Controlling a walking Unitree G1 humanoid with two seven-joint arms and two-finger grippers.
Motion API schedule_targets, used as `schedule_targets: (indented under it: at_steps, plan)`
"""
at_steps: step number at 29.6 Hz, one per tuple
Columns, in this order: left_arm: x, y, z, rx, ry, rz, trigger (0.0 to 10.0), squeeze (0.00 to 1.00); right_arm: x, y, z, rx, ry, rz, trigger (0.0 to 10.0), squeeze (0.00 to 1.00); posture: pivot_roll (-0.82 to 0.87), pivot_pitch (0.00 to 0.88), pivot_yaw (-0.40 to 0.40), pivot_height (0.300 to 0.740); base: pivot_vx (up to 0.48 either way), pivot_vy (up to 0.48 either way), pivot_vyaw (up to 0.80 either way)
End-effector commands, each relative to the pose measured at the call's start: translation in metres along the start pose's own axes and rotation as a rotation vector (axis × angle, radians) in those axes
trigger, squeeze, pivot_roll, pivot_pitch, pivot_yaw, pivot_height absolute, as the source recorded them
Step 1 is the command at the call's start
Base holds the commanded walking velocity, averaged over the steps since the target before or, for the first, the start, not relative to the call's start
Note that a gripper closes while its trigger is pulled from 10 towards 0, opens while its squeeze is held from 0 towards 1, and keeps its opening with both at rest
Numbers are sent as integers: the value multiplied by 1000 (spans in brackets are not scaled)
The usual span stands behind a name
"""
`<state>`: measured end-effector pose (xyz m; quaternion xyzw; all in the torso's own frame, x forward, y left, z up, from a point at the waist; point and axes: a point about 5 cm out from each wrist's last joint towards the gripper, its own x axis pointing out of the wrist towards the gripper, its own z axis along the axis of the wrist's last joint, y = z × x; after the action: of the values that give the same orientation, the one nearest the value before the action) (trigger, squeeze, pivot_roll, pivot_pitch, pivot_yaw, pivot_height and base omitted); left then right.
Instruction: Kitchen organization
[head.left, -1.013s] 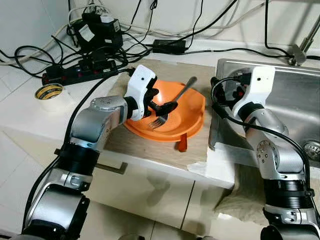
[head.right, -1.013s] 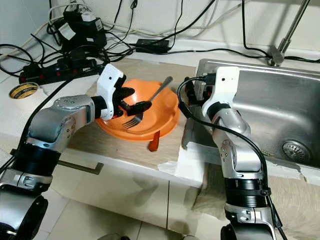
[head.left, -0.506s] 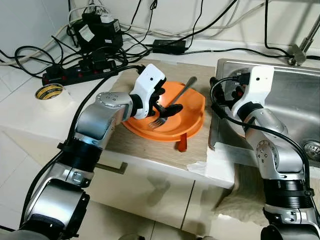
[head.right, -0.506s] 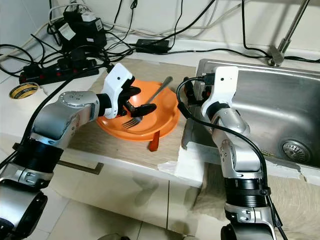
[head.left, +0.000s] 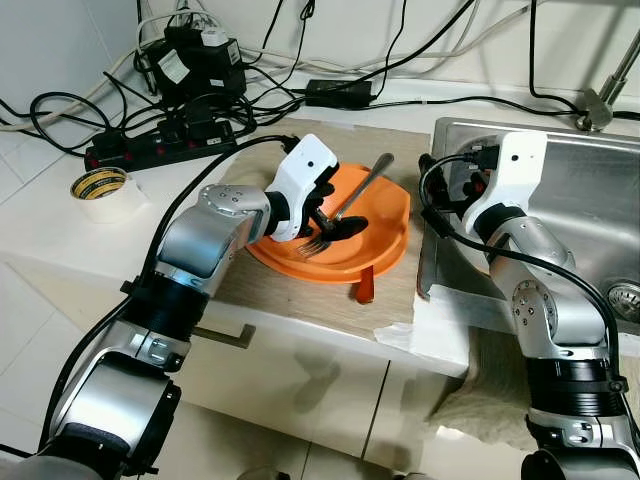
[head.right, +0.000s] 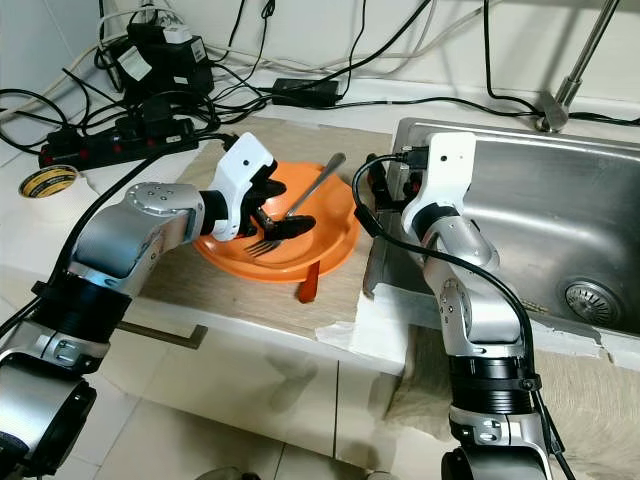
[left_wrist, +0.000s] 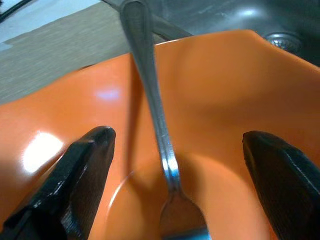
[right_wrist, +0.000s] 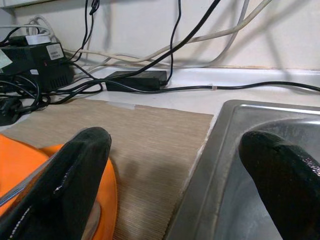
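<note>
Your left end effector (head.left: 335, 222) has pushed further over the orange bowl (head.left: 385, 215), toward the sink-side rim, and dropped lower. Its open fingers (left_wrist: 82, 170) now straddle the fork (left_wrist: 155, 107) lying in the bowl.

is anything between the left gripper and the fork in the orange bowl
Nothing visible does. The left gripper is open inside the orange bowl, one finger on each side of the fork, with only bare bowl surface between them.

no legible text, labels too blurred
</note>
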<state>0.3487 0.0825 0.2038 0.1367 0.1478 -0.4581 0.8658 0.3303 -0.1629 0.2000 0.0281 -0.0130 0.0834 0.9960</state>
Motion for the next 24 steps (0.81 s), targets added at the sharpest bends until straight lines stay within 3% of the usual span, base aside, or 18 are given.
schedule_targets:
  at_steps: [1,15,16,18,19,24]
  plan:
    - [0,1,5,29,9,-6,10000,0,0,3,8,-15,-22,12,10000,0,-52,0,82,740,0,0,0]
    - [3,-6,0,66,43,-72,10000,0,0,4,9,-16,-19,16,10000,0,-56,0,83,740,0,0,0]
    - [4,-6,0,65,44,-72,1608,0,-1,3,9,-16,-19,16,10000,0,-56,0,83,740,0,0,0]
    - [4,-6,0,64,43,-72,1608,0,-1,3,9,-17,-18,16,10000,0,-57,0,83,740,0,0,0]
    - [4,-6,0,64,43,-73,0,0,-1,3,9,-17,-18,16,10000,0,-57,0,82,740,0,0,0]
    - [4,-2,0,54,36,-54,0,0,0,4,9,-16,-15,17,10000,0,-57,0,82,740,0,0,0]
